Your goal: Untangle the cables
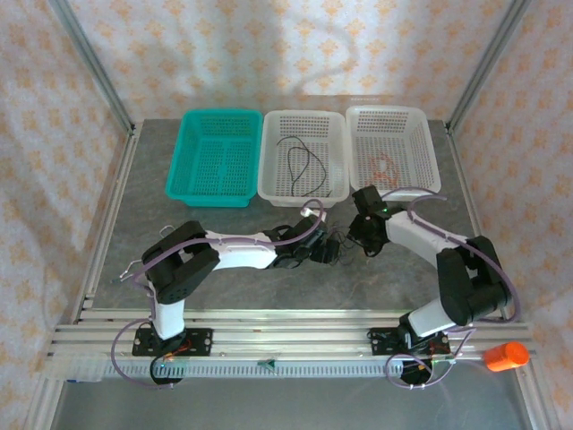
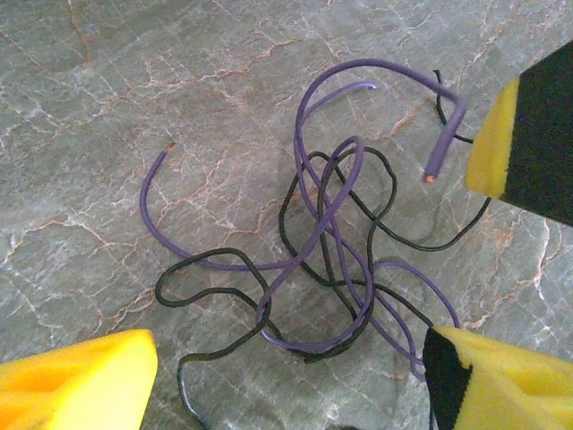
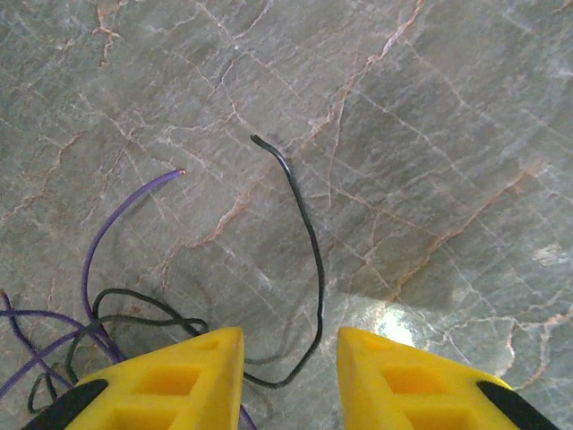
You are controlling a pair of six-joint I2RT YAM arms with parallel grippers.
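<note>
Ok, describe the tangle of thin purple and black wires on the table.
The tangle of thin purple and black wires lies flat on the grey marbled table near its middle. Flexible, smoothly insulated strands loop over and under one another; two purple ends show copper-coloured tips, and one black end trails free.

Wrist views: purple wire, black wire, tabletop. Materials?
Purple wire: likely smooth plastic insulation, with a coppery core showing at the cut end. Black wire: thinner, with a slightly glossy plastic-looking jacket, limp. Tabletop: grey veined marble look, semi-gloss with a glare patch; real stone or printed laminate, cannot tell.
</note>
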